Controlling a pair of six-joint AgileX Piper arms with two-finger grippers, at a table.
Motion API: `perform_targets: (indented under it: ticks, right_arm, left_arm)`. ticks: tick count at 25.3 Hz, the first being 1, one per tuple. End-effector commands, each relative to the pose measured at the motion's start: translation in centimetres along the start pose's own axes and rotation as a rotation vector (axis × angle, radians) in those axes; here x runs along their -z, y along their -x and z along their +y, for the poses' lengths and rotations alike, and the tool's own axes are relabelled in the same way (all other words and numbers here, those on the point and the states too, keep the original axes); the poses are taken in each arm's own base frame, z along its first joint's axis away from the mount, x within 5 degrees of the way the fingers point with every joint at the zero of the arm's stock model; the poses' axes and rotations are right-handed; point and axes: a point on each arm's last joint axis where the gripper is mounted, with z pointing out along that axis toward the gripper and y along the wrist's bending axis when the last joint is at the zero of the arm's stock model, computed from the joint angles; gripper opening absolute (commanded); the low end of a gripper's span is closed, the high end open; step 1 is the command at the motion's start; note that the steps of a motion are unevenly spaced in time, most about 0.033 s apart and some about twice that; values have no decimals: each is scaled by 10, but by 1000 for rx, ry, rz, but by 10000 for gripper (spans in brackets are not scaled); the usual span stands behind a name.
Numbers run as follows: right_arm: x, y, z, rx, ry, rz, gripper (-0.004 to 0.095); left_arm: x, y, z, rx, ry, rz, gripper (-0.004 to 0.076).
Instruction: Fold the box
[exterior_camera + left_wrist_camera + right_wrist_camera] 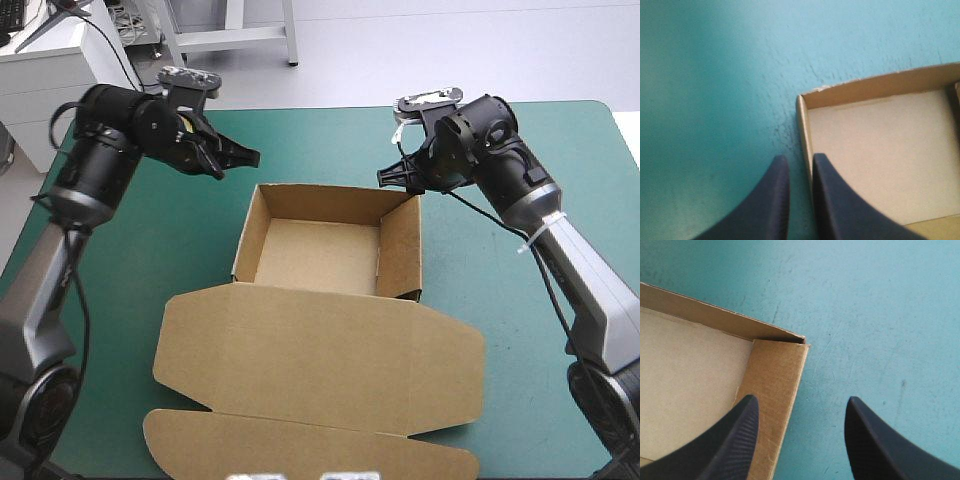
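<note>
Mid table (520,300), box (320,255) sits as open tray, lid (320,360) flat toward near edge. Left hand (240,163) hovers at far-left corner w/ narrow gap, empty; right hand (388,178) wide, over far-right corner. Prob next: check walls tucked, press corners evenly, don't shove tray.

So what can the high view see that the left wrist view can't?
Only the high view shows the whole box, its lid lying flat toward the table's near edge, and the right pincer near the box's far right corner. Only the left wrist view shows, close up, the narrow gap in the left pincer between its black fingers, with the box's side wall in line with that gap. Both show the box's far left corner, its open tray and the teal-green cover.
</note>
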Motion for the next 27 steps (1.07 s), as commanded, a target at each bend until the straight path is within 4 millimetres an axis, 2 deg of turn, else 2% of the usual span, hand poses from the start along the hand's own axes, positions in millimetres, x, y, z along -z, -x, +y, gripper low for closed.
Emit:
perform_targets:
  ticks: [1,3,6,10,15,20,23,27]
  right_arm:
    - [31,1,-7,-51,13,-71,486]
    - [17,-7,-4,-63,30,-12,486]
    - [-12,-28,-1,-84,7,111,486]
    - [-37,-43,1,-127,-12,196,486]
    - [-57,-44,10,-148,32,246,486]
    - [-80,-46,16,-157,36,293,486]
    - [-91,-48,18,-155,29,318,486]
    - [-102,-48,22,-188,41,317,483]
  left_arm:
    - [88,-13,-4,-6,-69,-149,-8]
    - [114,-26,-9,-71,-131,-195,-8]
    - [140,-58,-3,-88,-85,-217,-8]
    - [151,-98,2,-91,-67,-242,-8]
    - [153,-143,5,-99,-64,-281,-8]
    - [146,-184,7,-106,-63,-259,-8]
    - [138,-209,9,-105,-62,-233,-8]
    - [115,-239,11,-102,-61,-212,-8]
